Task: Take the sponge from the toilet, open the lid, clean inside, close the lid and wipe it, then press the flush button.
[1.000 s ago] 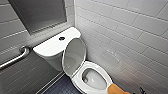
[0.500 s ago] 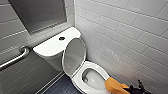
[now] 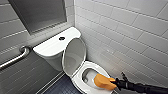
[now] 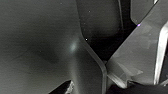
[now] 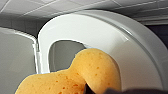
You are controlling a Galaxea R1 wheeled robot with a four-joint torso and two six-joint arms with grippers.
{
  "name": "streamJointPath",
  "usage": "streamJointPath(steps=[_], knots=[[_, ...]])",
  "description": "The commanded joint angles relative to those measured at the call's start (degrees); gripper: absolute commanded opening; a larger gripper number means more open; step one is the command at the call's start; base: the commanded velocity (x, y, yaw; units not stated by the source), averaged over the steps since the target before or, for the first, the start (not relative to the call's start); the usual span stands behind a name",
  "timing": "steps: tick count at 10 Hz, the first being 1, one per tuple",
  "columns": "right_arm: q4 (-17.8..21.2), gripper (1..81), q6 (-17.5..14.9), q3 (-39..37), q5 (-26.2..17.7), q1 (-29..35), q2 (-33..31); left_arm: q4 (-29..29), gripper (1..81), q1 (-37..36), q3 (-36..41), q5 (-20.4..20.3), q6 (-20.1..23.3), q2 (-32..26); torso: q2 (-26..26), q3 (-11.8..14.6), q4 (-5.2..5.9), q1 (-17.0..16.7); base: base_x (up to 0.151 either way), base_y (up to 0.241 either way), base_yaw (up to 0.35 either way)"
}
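Observation:
The white toilet (image 3: 80,80) stands against the tiled wall with its lid (image 3: 73,56) raised upright against the tank. The round dark flush button (image 3: 61,38) sits in the middle of the tank top. My right gripper (image 3: 113,83) comes in from the right and is shut on the orange sponge (image 3: 103,81), which hangs over the right side of the seat and the bowl opening. In the right wrist view the sponge (image 5: 82,75) fills the foreground, with the seat ring (image 5: 105,32) and the bowl opening behind it. The left wrist view gives dark robot parts.
A metal grab bar (image 3: 15,58) runs along the left wall. White tiled wall (image 3: 125,32) stands close on the right of the toilet. Dark tiled floor (image 3: 61,87) lies in front of the tank on the left.
My right arm has pushed the sponge leftward, from the seat's right edge to over the bowl opening. The toilet and lid stay as they were.

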Motion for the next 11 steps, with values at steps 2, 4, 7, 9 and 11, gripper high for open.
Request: streamJointPath(steps=[2,4,7,9,11], knots=[[-0.72,1.0,0.23,-6.83,-8.31,15.27,2.94,1.14,81.1,0.62,0.7,0.46,-0.08,0.05,0.0,0.0,0.0,0.0,0.0,0.0,0.0],[-0.72,1.0,0.49,-12.63,-10.94,18.8,8.22,1.06,81.1,0.62,-0.62,0.46,-0.17,0.31,0.0,0.0,0.0,0.0,0.0,0.0,0.0],[-0.89,1.0,0.4,-27.48,-13.14,19.86,19.73,0.97,81.1,0.62,-1.06,0.37,-0.17,0.31,0.02,0.0,0.0,0.0,0.0,0.0,0.0],[-0.37,1.0,0.58,-41.11,-12.88,18.98,27.82,0.88,81.1,0.71,-1.59,0.37,-0.26,0.4,0.02,0.0,0.0,0.0,0.0,0.0,0.0],[0.42,1.0,0.93,-54.53,-12.26,18.54,35.71,0.97,81.1,0.79,-1.68,0.37,-0.17,0.4,0.02,0.0,0.0,0.0,0.0,0.0,0.0]])
